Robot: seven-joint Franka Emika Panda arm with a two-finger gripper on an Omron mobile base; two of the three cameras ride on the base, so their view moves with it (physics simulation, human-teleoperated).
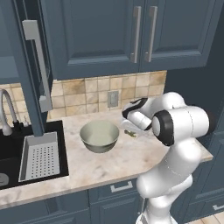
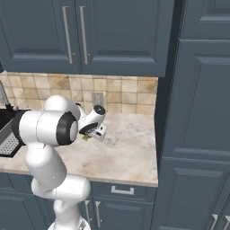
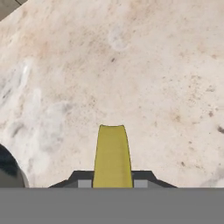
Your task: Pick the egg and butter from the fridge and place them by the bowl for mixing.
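The gripper is pinching the butter at bottom centre of the hand view, jaws pressed against its sides, over bare counter — a light, soft, slippery stick, probably best held mid-length with gentle force. The left base view is showing the bowl at centre frame, just left of the hand; the right base view is hiding the bowl behind the arm and showing free counter to the right.

The bowl sits on the counter, sink tray left; butter between the jaws.
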